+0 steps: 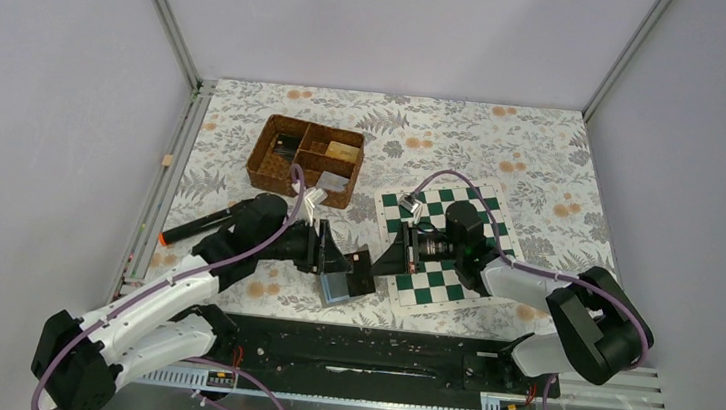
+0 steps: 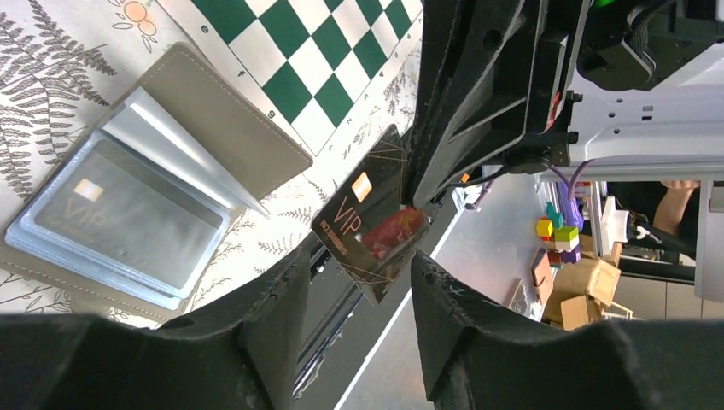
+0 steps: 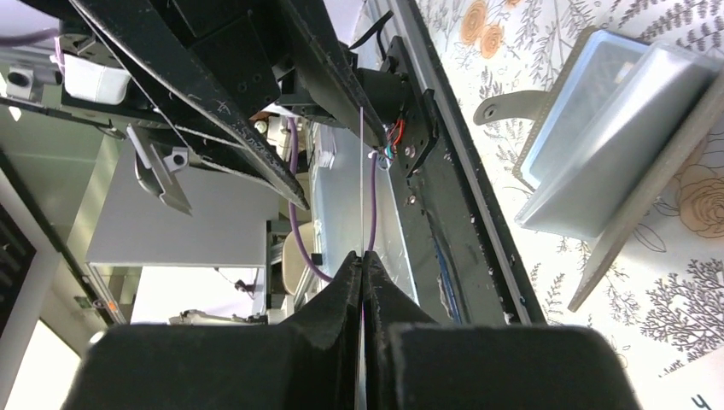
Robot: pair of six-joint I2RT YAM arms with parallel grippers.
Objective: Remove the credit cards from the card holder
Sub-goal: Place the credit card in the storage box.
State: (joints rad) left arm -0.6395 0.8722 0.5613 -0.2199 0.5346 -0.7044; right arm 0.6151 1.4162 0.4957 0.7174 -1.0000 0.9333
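The card holder lies open on the floral cloth, grey outside with light blue sleeves. In the left wrist view one VIP card shows inside a sleeve. My right gripper is shut on a black VIP credit card, held in the air just right of the holder. In the right wrist view the card shows edge-on, rising from the closed fingertips. My left gripper is open; its jaws stand on either side of the card's lower corner without touching it. The holder also shows in the right wrist view.
A green-and-white chessboard mat lies right of the holder, under the right arm. A brown wicker compartment basket stands behind the left arm. A black marker with an orange tip lies at the left. The arms' black base rail runs along the near edge.
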